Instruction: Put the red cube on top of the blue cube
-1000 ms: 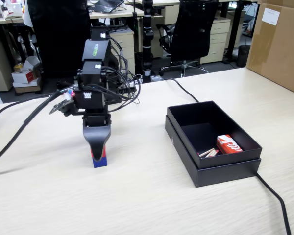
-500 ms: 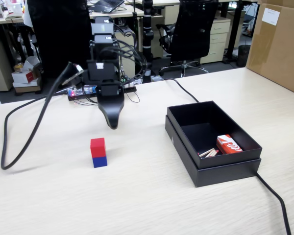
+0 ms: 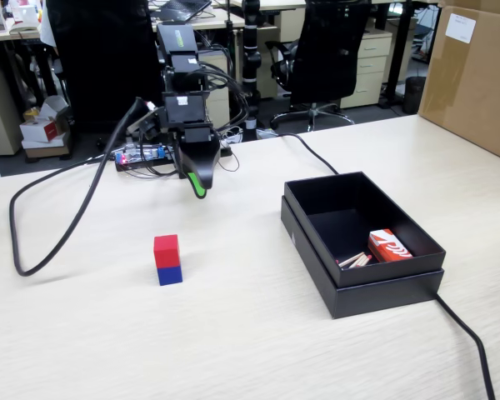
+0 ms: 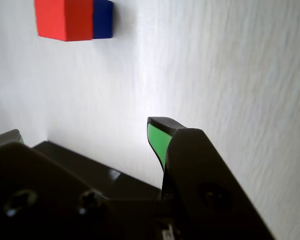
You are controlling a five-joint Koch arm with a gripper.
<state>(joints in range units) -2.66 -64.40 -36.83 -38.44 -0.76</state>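
Note:
The red cube (image 3: 166, 248) rests squarely on the blue cube (image 3: 170, 275) on the pale table, left of centre in the fixed view. The wrist view shows the same stack at its top left, the red cube (image 4: 64, 19) nearest the camera and the blue cube (image 4: 103, 19) behind it. My gripper (image 3: 198, 187) hangs in the air well behind and above the stack, touching nothing. In the wrist view the gripper (image 4: 82, 134) is open, its green-padded fingertips (image 4: 158, 140) wide apart with only bare table between them.
A black open box (image 3: 404, 260) stands on the right and holds a red-and-white carton (image 3: 389, 245) and some sticks. A thick black cable (image 3: 58, 208) loops over the table on the left. Another cable (image 3: 467, 333) runs to the front right. A cardboard carton (image 3: 475, 75) stands at the far right.
A second ago my gripper stood down over the stacked cubes. It has since lifted off and drawn back toward the arm's base. The red cube stays on the blue one.

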